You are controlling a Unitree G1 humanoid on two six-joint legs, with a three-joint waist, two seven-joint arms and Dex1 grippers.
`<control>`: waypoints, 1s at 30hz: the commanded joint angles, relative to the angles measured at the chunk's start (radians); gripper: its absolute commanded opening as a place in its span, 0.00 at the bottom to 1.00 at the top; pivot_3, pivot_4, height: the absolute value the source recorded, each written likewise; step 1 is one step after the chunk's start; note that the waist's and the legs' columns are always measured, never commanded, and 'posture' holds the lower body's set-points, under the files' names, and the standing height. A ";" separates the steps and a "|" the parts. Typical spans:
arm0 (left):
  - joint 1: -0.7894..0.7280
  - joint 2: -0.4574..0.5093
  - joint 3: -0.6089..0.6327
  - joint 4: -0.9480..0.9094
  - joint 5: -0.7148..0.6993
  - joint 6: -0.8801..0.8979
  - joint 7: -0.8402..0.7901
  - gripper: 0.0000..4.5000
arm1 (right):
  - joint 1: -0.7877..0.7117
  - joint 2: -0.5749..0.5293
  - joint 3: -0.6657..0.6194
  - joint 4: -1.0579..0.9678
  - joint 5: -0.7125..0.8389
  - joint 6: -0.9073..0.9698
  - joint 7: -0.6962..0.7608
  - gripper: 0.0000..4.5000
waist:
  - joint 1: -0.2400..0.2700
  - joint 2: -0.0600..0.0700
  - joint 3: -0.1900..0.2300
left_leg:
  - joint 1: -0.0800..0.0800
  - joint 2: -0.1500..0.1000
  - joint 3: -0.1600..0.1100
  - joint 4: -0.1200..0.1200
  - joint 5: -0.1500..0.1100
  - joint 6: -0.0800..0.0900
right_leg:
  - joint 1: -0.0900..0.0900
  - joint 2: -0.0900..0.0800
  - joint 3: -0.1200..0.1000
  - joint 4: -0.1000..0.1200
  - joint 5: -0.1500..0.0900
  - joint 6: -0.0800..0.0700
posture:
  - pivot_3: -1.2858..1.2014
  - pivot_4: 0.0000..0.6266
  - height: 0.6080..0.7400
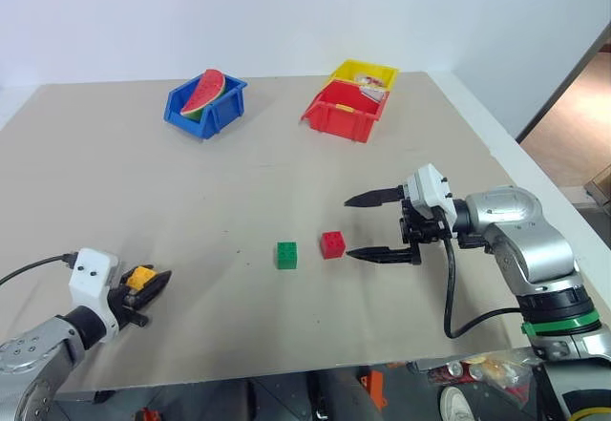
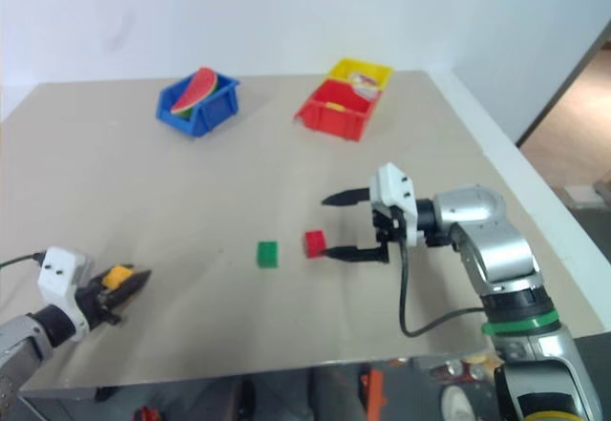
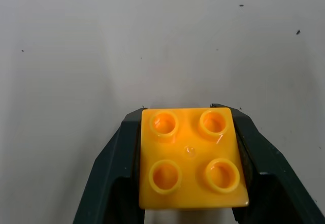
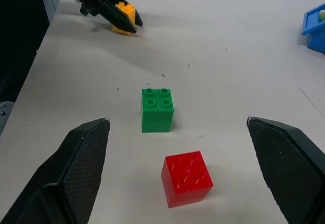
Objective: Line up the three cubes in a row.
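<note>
Over at the near left corner of the beige table, the left gripper has its two black fingers pinched on the small yellow-orange studded plastic brick, one finger against each side, studs facing up. The right gripper hangs with its fingers spread wide, holding nothing, its tips just right of the small red plastic brick. The small green studded plastic brick sits just left of the red one, a narrow gap between them, both near the table's middle and well apart from the yellow-orange one.
</note>
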 commanded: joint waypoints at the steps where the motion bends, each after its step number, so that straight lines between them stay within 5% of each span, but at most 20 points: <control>1: 0.005 0.020 0.002 -0.021 0.001 -0.013 -0.013 0.31 | -0.004 -0.015 -0.019 -0.034 0.006 -0.003 -0.007 1.00 | 0.000 0.000 0.000 | 0.000 0.000 0.000 0.000 0.000 0.000 | 0.000 0.000 0.000 0.000 0.000 0.000 | 0.52 0.24 1.00; 9: -0.114 0.140 -0.129 0.013 0.046 -0.109 -0.177 0.31 | -0.022 -0.018 -0.013 -0.019 -0.011 -0.009 -0.016 1.00 | 0.002 0.000 0.000 | 0.000 0.000 0.001 0.000 0.000 0.000 | 0.000 0.000 -0.001 0.000 0.000 0.000 | 0.52 0.24 1.00; 18: -0.442 0.263 -0.356 0.267 0.101 -0.269 -0.520 0.31 | -0.038 -0.019 -0.018 -0.005 -0.018 0.001 -0.026 1.00 | 0.006 0.000 0.000 | -0.001 -0.002 0.002 -0.001 0.000 0.000 | -0.001 0.002 -0.001 0.000 0.000 0.000 | 0.52 0.24 1.00; 30: -0.770 0.193 -0.531 0.581 0.182 -0.429 -0.751 0.31 | 0.010 -0.039 -0.033 -0.036 -0.029 0.001 -0.062 1.00 | 0.008 0.000 0.000 | -0.004 -0.002 0.001 -0.001 -0.001 0.001 | -0.001 0.003 -0.002 0.000 0.001 0.002 | 0.52 0.24 1.00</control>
